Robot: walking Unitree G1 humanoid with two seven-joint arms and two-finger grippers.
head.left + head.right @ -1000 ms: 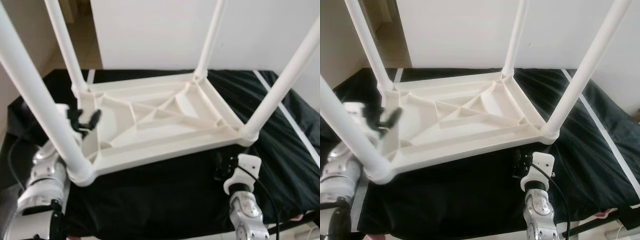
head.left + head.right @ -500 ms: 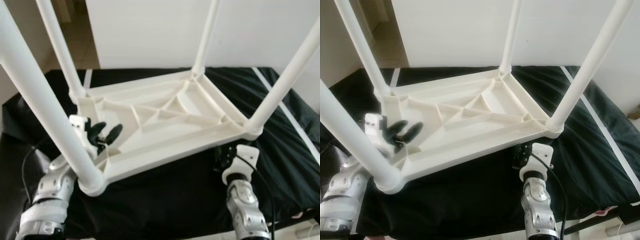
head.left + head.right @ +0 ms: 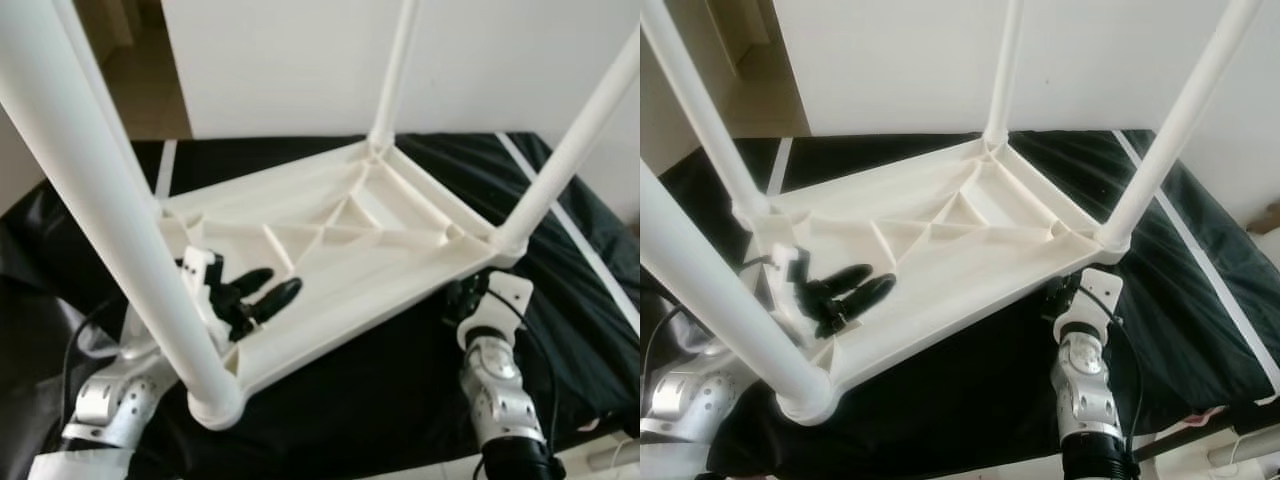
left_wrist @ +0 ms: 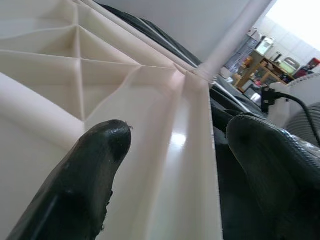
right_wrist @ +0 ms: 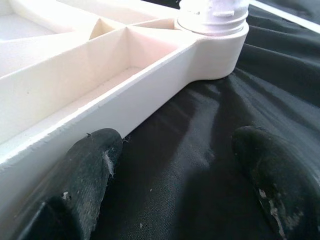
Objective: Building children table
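Left tool (image 3: 262,293) reaching in over the near left rim of the upturned white children's table (image 3: 330,235), fingers (image 4: 95,165) spread apart, both above the ribbed underside without visible clamping. Left arm (image 3: 115,395) bent up from the lower left, partly hidden behind the nearest white leg (image 3: 110,200). Right tool (image 3: 1065,297) tucked low under the near right corner of the children's table, just beside the socket where the right leg (image 3: 1170,120) stands; fingers (image 5: 85,170) wide apart, gripping nothing, one touching the outer face of the rim, the other over the black cloth (image 5: 200,150). Right arm (image 3: 1085,390) rising nearly upright from the bottom edge, silver forearm with a black cable alongside. Children's table lying upside down on the black cloth, turned at an angle, four round legs pointing upward. White wall (image 3: 300,60) behind; pale floor at the upper left.
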